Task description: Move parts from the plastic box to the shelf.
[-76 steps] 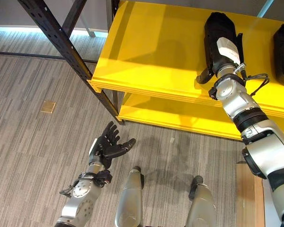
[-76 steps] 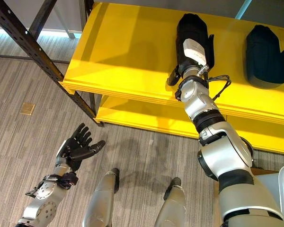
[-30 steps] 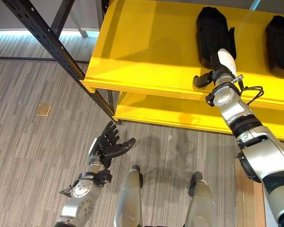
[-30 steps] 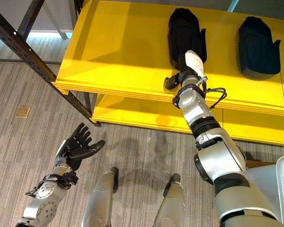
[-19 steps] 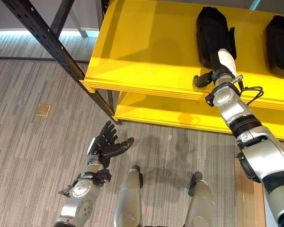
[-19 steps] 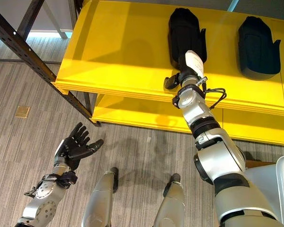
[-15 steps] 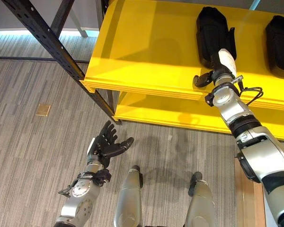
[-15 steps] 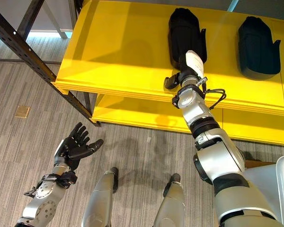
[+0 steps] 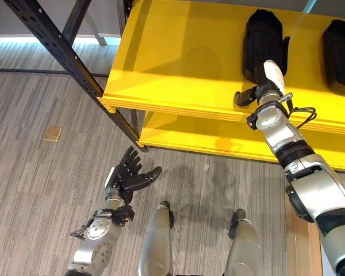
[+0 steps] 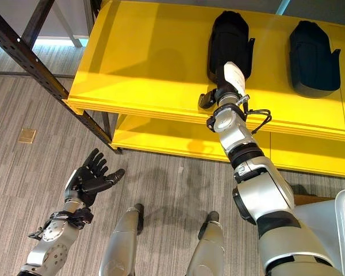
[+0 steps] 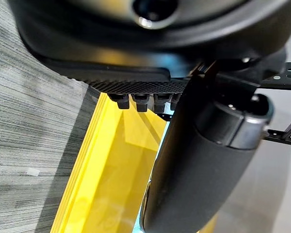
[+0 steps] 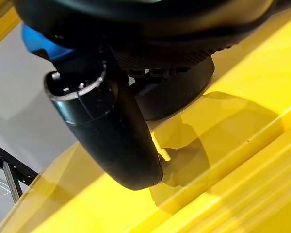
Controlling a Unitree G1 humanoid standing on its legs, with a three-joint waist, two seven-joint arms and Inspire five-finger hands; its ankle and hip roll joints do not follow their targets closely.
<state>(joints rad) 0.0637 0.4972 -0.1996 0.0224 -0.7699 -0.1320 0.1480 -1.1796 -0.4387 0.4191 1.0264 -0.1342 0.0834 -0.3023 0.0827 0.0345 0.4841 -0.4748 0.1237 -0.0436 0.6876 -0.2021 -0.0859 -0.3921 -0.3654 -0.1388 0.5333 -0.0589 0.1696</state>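
Placement is the step in hand, and it looks almost done: a black part lies on the top board of the yellow shelf, its long axis running away from the front edge, with the right hand at its near end. A second black part already rests on the same board further to the robot's right, well apart from the first. The right hand's fingers are spread open, not curled on the part; in the right wrist view the thumb hangs over the yellow board and the fingertips sit against the dark part.

To finish this well, the hand should stay fully open as it draws back, so no finger drags the part toward the shelf's front edge. A straight pull along the arm's own line, lifting slightly, seems safest, since the thumb hovers close to the board. The part should stay clear of its neighbour and well inside the lip.

The left hand hangs low over the grey floor, fingers spread and loose, holding nothing. It can stay idle.
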